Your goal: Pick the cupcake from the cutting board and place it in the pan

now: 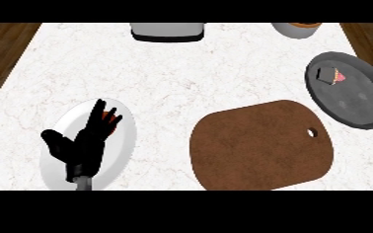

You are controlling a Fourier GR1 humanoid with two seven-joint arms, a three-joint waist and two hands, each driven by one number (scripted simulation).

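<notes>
Cupcake (334, 75) was already sitting in the pan (354, 98) over at the right edge of the head view, tipped on its side by the look of it, with a bit of pink and pale wrapper showing against the dark grey pan floor. It lay toward the upper left part of the pan, not touching the rim as far as I could tell. So, judging from how things lay, the main job looked done.

Cutting board (262, 148) was bare, brown, with its hanging hole pointing toward the pan. It sat just beside the pan's lower left rim, which makes sense for a short carry from one to the other.

Only one hand showed up in this view, the left hand (86, 140), coming up from the lower edge on the left. It hovered over a white plate (59, 177), fingers (96, 113) straight and spread, thumb out to the side, holding nothing. Something small and orange (109, 116) peeked out between the fingers near the plate's upper end; couldn't tell what it was. My guess is the left hand was just parked there out of the way, since it was well apart from both board and pan.

Right hand wasn't visible anywhere, so no call on its fingers.

Up top on the white marble surface (189, 74) sat a grey appliance (167, 31) and a bowl (297, 28), both well clear of the action.
</notes>
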